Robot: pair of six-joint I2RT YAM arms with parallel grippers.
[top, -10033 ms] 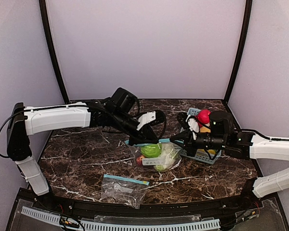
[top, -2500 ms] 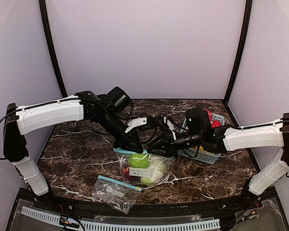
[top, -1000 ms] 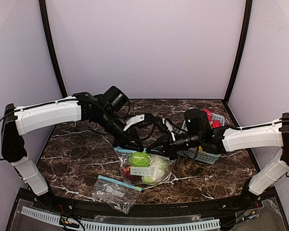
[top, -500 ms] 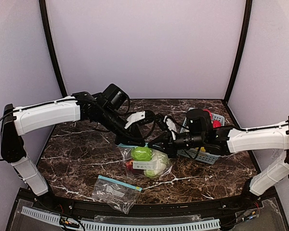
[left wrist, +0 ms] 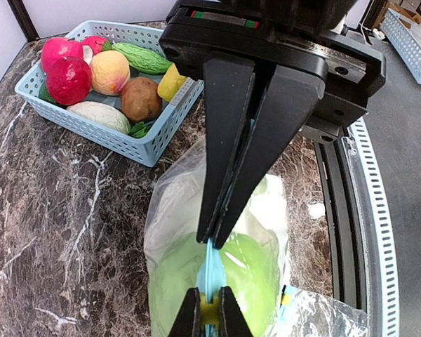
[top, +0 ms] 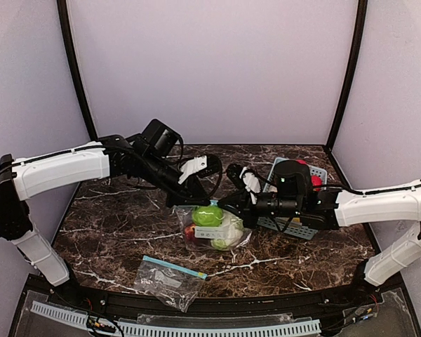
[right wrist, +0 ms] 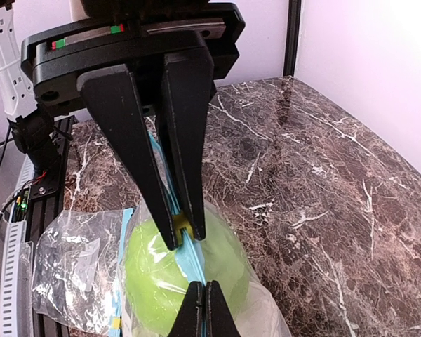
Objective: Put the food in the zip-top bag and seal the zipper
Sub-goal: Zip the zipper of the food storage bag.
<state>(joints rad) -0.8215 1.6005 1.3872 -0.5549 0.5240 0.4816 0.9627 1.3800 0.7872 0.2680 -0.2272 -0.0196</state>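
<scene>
Mid-tabletop [top: 112, 225] sits the zip-top bag [left wrist: 168, 210], its light-blue zipper strip [right wrist: 189, 256] held up between the two arms. The left pincer [left wrist: 209, 317] is pinched tight on that strip, with a small yellow bit caught between its fingertips. The right pincer [right wrist: 202, 307] is likewise clamped fully onto the strip, just beside the left one, and the two meet tip to tip from opposite sides.

Inside the bag are a glossy green apple [top: 208, 215] uppermost, a white cauliflower [top: 229, 233] under it towards the right, and a red piece [top: 189, 234] at the near left. Whether the zipper is shut along its whole length cannot be told.

The light-blue slotted basket [left wrist: 151, 144] stands just right of the bag, partly hidden under the right arm. It holds more food: two red fruits [left wrist: 69, 78], a peach [left wrist: 110, 71], a green cucumber [left wrist: 142, 57], a brown potato [left wrist: 140, 98], a yellow piece [left wrist: 170, 82] and a white piece [left wrist: 98, 116].

A second zip-top bag [top: 170, 276] lies flat near the front edge, left of centre, well apart from the filled one.
</scene>
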